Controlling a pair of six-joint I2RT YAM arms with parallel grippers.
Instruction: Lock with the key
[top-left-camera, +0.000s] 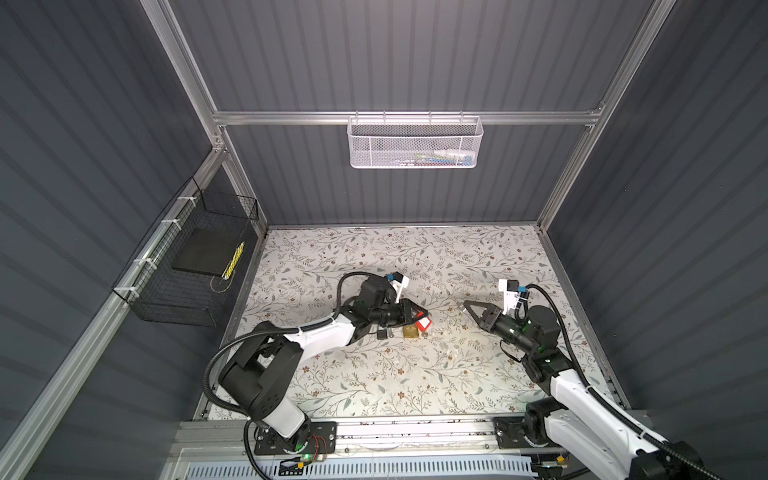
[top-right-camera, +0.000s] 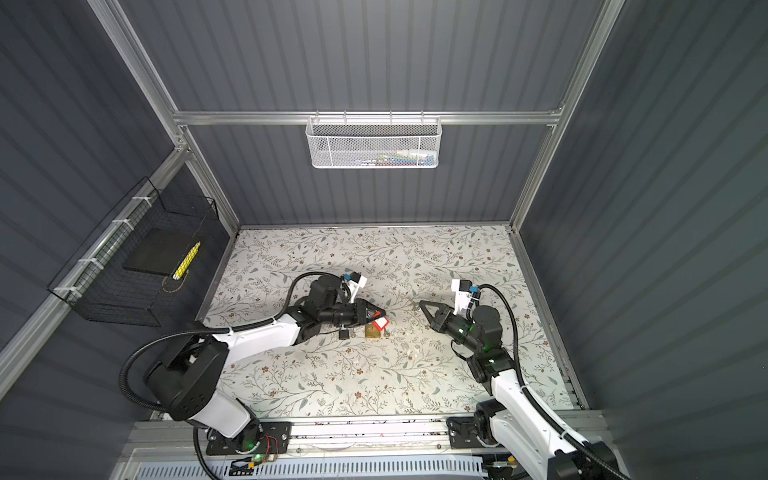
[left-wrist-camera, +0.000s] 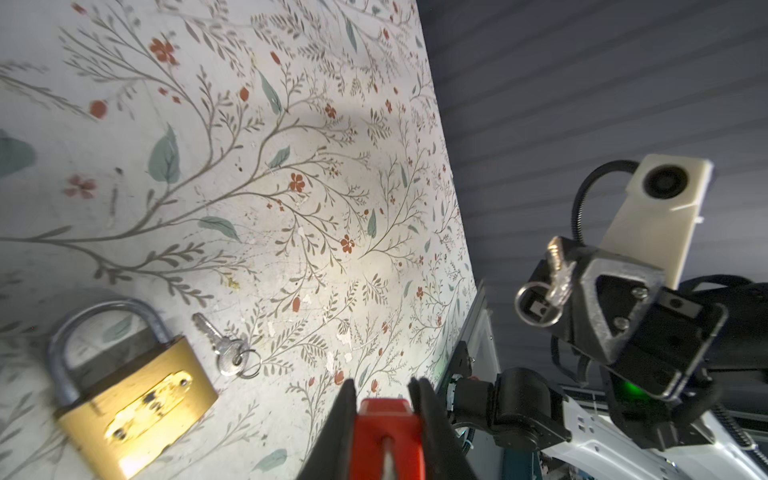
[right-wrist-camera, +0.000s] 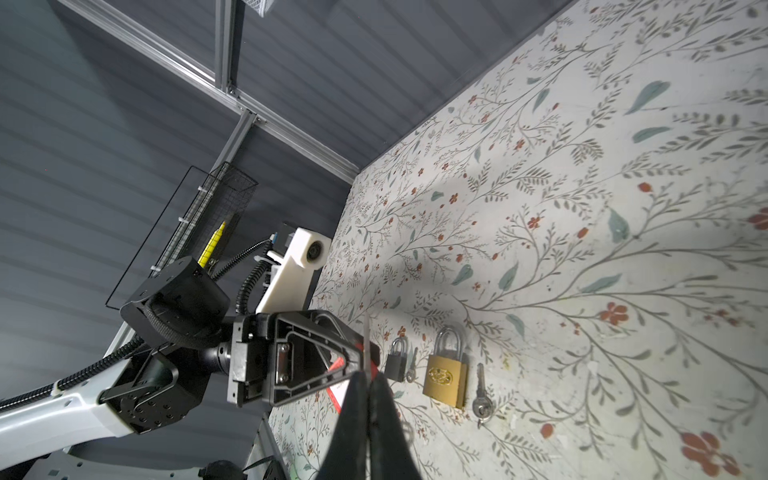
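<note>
Three padlocks: one red padlock (left-wrist-camera: 386, 432) up in the left gripper (left-wrist-camera: 383, 388), plus a brass padlock (left-wrist-camera: 137, 399) and a black padlock (right-wrist-camera: 395, 361) lying flat on the table (left-wrist-camera: 291, 124).
Left gripper: jaws clamped on the red body's two flat sides, arm stretched low over the middle of the table. That reads as a carry, bringing the lock over to be set down on the table.
Red padlock: smooth, boxy red shell with a white label (top-left-camera: 424, 323) on one face. I can't tell which face carries the keyway.
Right gripper (left-wrist-camera: 571, 259): pinched fully closed on the key (left-wrist-camera: 559, 274), well apart from the red lock, nose pointed across at it.
Key: thin, flat, toothed silver metal, with its split ring (left-wrist-camera: 535, 305) dangling free. It's gripped by the flat faces, likely so it wouldn't slip when turned.
Brass padlock: chunky yellow metal block with a curved steel shackle (left-wrist-camera: 83, 324). A spare key (left-wrist-camera: 224, 349) lies just beside it, untouched.
Black padlock: little, dark and squarish, with a small key (right-wrist-camera: 411, 368) alongside.
Table: matte floral-printed sheet, scuffed and speckled in places.
Where we stand: key and lock are both in hand but have been drawn apart after the key was used. Setting the red lock down on the table looks like the next job.
</note>
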